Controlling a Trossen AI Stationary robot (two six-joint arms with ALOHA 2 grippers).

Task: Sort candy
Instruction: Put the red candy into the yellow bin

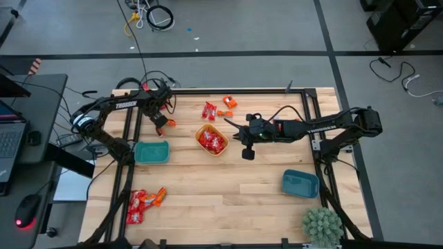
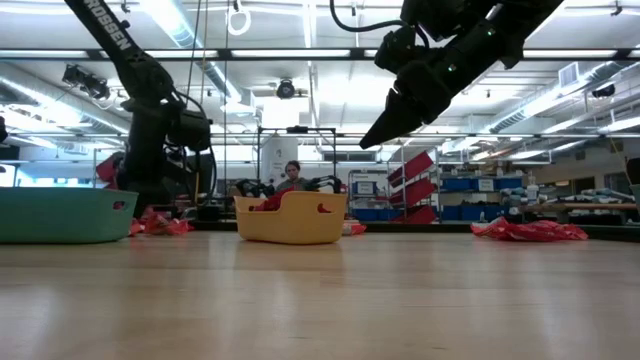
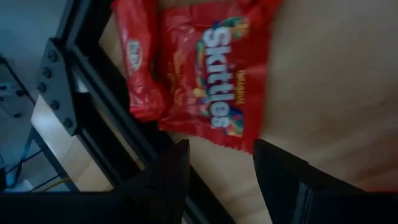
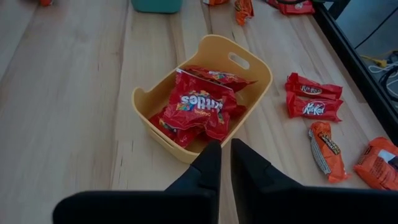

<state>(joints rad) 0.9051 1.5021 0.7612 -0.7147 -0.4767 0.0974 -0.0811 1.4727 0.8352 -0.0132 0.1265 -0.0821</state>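
Left gripper: fingers apart, nothing between them. I have it hovering just past the tips from a red Skittles packet lying flat on the table, beside the black frame rail. A second red candy lies against the packet on its rail side, touching or slightly tucked under it; I cannot tell which.

Right gripper: fingers closed together, holding nothing. It hangs above the near rim of the yellow bowl. Several red Skittles packets are piled inside. Beyond the bowl on the bare wood lie two red KitKat bars and orange wrapped pieces.

From overhead, farther out: teal bowl near the left arm, blue bowl near the right arm, and a loose heap of red and orange candy at the table's front left corner.

Handling, my judgement: these packets are light, soft and crinkly, with slick foil. They will buckle rather than resist, and could slide on the wood if nudged sideways. I would take the Skittles packet at its near crimped edge, or across the filled middle, and come straight down so the neighbouring candy is not dragged along.
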